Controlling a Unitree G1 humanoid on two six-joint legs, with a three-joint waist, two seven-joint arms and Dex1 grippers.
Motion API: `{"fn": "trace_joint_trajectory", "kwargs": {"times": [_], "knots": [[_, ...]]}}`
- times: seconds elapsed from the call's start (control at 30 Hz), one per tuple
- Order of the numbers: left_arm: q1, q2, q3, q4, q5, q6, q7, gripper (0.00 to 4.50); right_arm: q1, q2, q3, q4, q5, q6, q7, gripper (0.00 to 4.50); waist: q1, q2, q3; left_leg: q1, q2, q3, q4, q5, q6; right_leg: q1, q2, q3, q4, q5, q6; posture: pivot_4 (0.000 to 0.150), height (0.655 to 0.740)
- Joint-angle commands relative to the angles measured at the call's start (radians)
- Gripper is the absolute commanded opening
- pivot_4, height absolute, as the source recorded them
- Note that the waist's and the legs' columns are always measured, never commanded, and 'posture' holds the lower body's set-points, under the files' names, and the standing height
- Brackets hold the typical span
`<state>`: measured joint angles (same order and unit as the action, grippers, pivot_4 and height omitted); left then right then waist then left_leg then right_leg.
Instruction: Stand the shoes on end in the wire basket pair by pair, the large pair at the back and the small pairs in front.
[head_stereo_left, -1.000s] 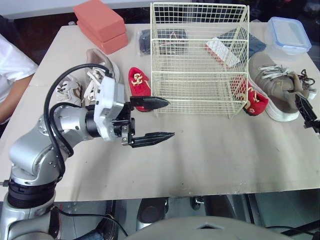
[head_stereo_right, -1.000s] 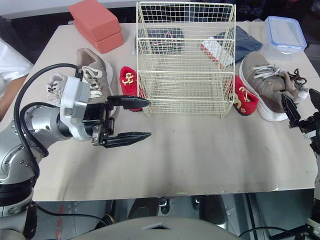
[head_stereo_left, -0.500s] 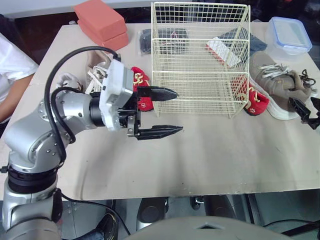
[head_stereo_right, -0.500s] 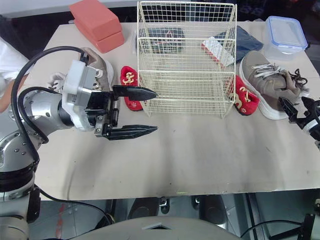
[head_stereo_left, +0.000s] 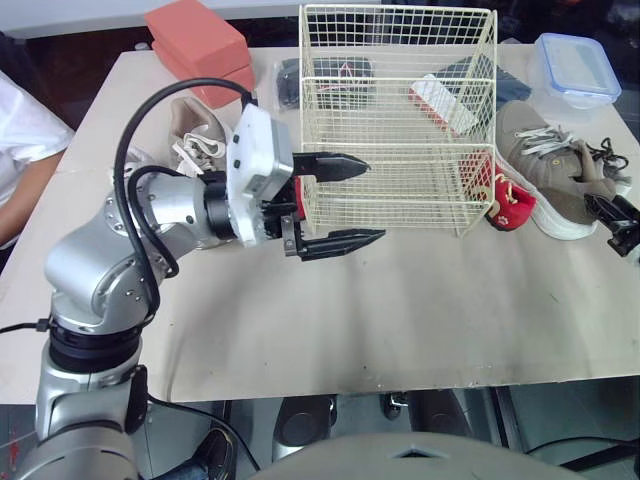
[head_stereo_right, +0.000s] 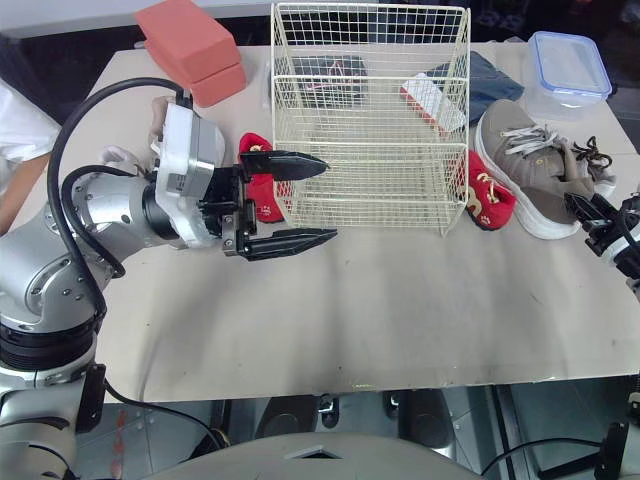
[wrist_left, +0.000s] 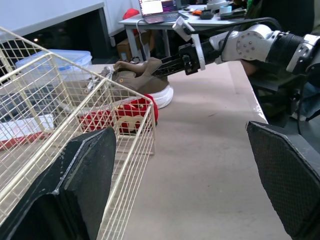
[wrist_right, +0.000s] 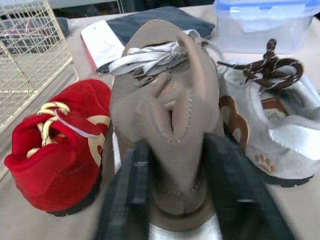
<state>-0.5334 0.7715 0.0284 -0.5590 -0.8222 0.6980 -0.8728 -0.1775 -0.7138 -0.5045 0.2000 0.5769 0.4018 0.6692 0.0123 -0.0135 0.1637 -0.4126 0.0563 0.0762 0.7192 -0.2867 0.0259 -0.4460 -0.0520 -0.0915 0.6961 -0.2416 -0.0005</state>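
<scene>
The cream wire basket (head_stereo_left: 400, 180) stands at the table's back centre with nothing in it. My left gripper (head_stereo_left: 375, 200) hangs open at its front left corner, holding nothing. Behind that arm lie a small red shoe (head_stereo_right: 262, 185) and a large taupe shoe (head_stereo_left: 195, 125). At the right, my right gripper (wrist_right: 177, 150) is shut on the heel of the other large taupe shoe (head_stereo_left: 545, 165), which lies flat on the table. A second small red shoe (head_stereo_left: 510, 205) lies between that shoe and the basket. A small white shoe with brown laces (wrist_right: 270, 115) lies on its other side.
Two red blocks (head_stereo_left: 200, 45) sit at the back left and a blue-lidded plastic box (head_stereo_left: 575, 68) at the back right. Dark items and a white card (head_stereo_left: 450, 95) lie behind the basket. A person's white sleeve (head_stereo_left: 20, 130) is at the left edge.
My left arm swung forward and right, up to the basket's front left corner, still open. My right gripper moved in on the taupe shoe's heel and closed on it.
</scene>
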Motion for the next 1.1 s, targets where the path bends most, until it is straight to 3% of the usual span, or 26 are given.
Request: {"fn": "trace_joint_trajectory", "kwargs": {"times": [0.03,0.23,0.37,0.5,0.73,1.1], "knots": [[-0.017,-0.008,0.003,0.0,0.028,-0.032,-0.005,4.5,0.006,0.013,-0.048,-0.063,-0.002,-0.049,-0.031,0.03,0.001,0.0,0.0,0.0,0.0,0.0,0.0,0.0,0.0,0.0,0.0,0.0,0.0,0.0,0.0,0.15,0.686],[-0.023,-0.015,0.005,0.025,0.052,-0.045,-0.02,4.5,-0.069,0.05,-0.147,-0.122,-0.013,-0.195,-0.168,0.03,0.002,0.003,0.002,-0.001,0.0,0.0,0.0,0.0,0.0,-0.001,0.0,0.0,0.0,0.0,0.0,0.15,0.686],[-0.035,-0.011,0.014,0.06,0.06,-0.061,-0.052,4.5,-0.167,0.044,-0.207,-0.176,0.05,-0.306,-0.142,0.03,0.002,0.008,0.006,-0.002,0.0,0.001,0.0,0.001,-0.001,-0.002,-0.001,0.001,0.0,0.0,0.0,0.15,0.686],[-0.044,0.0,0.029,0.095,0.065,-0.08,-0.09,4.5,-0.265,0.03,-0.186,-0.221,0.017,-0.426,-0.127,0.03,-0.001,0.008,0.006,-0.001,0.0,0.0,0.0,0.001,-0.002,-0.002,0.001,0.001,0.0,0.0,0.0,0.15,0.686],[-0.076,0.043,0.084,0.17,0.054,-0.101,-0.162,4.5,-0.317,-0.01,0.031,-0.367,-0.058,-0.597,0.082,0.03,-0.003,0.008,0.006,-0.001,0.0,0.0,0.0,0.001,-0.002,-0.002,0.002,0.001,0.0,0.0,0.0,0.15,0.686],[-0.101,0.141,0.234,0.155,-0.201,0.026,-0.291,4.5,-0.353,-0.153,0.181,-0.35,-0.035,-0.816,0.506,0.03,0.002,-0.002,0.013,-0.003,0.001,-0.002,0.0,0.001,-0.002,-0.002,-0.002,-0.002,-0.002,0.002,-0.003,0.15,0.686]]}}
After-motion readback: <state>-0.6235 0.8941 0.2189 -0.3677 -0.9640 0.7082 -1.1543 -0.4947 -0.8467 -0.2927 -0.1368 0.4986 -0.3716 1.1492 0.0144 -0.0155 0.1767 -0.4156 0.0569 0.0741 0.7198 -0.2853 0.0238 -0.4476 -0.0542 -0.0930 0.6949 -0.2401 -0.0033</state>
